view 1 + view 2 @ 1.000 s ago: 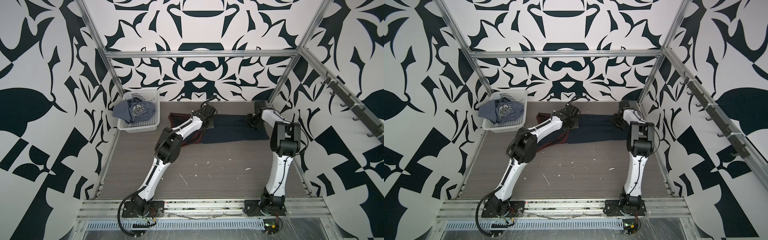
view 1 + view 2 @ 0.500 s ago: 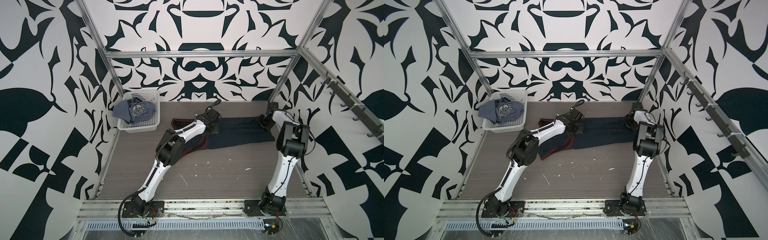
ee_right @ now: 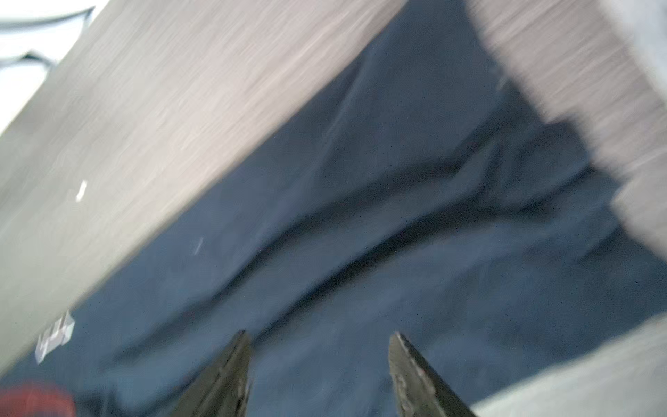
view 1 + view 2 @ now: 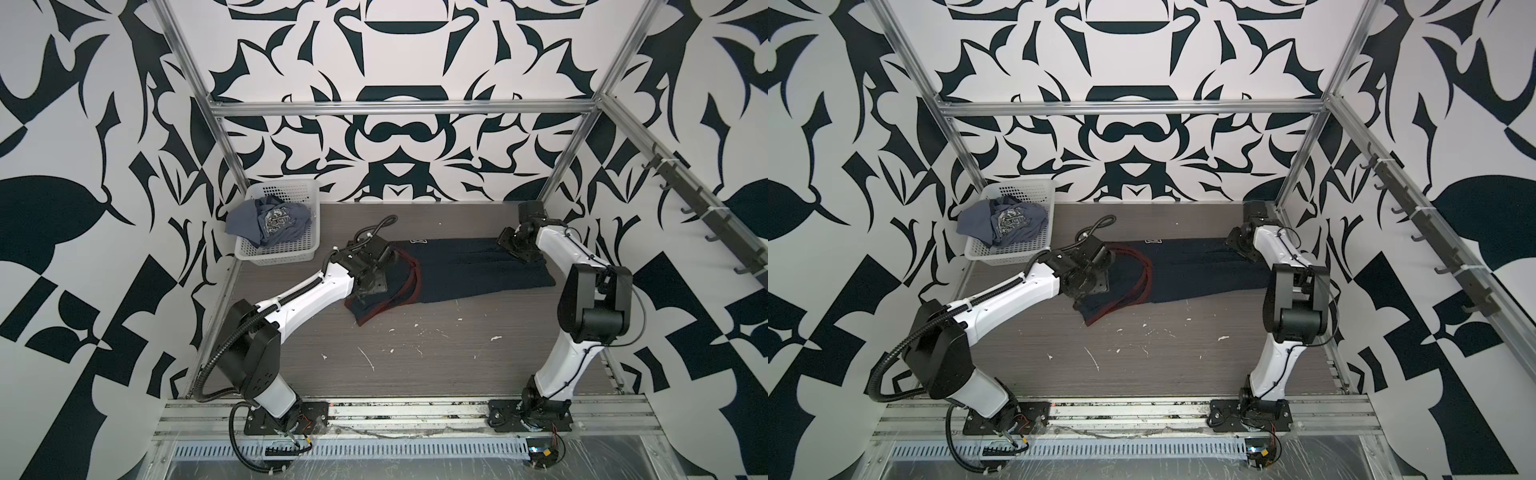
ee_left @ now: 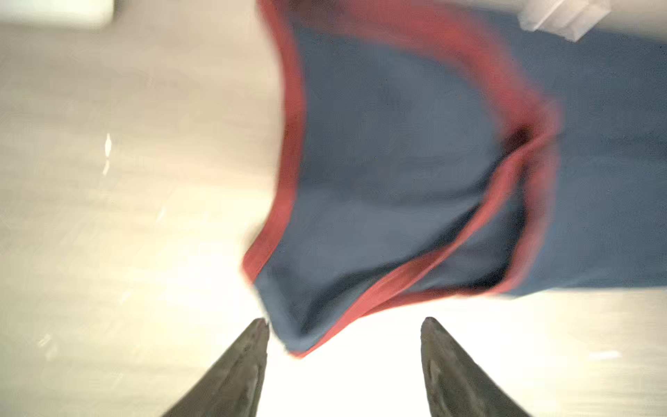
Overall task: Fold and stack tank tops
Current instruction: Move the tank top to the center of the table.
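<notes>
- Grippers first: left gripper (image 5: pixel 344 325) has its fingers spread apart with nothing pinched between them; a corner of the navy tank top (image 5: pixel 397 162) sits just past the tips, right by one finger (image 5: pixel 242 368)
- right gripper (image 3: pixel 319 337) is spread apart too, hanging over wrinkled navy cloth, and I see nothing caught in it
- both wrist feeds are smeary, so I can't tell whether either pair of tips actually touches the fabric
- in both top views the navy tank top lies stretched sideways across the far half of the table (image 4: pixel 415 365), with the strap end and its maroon trim (image 4: pixel 417 274) toward my left arm and the hem end toward my right arm
- my left arm reaches over the strap end, my right arm over the far corner of the hem end
- strap end is bunched up, with a flap poking toward the near side
- grey-blue tank top (image 4: pixel 270 220) is crumpled in the white basket (image 4: pixel 291 255) in the far left corner, one bit draped over the rim
- basket sits near the navy tank top but apart from it
- white flecks (image 4: pixel 365 357) are scattered on the bare table in front
</notes>
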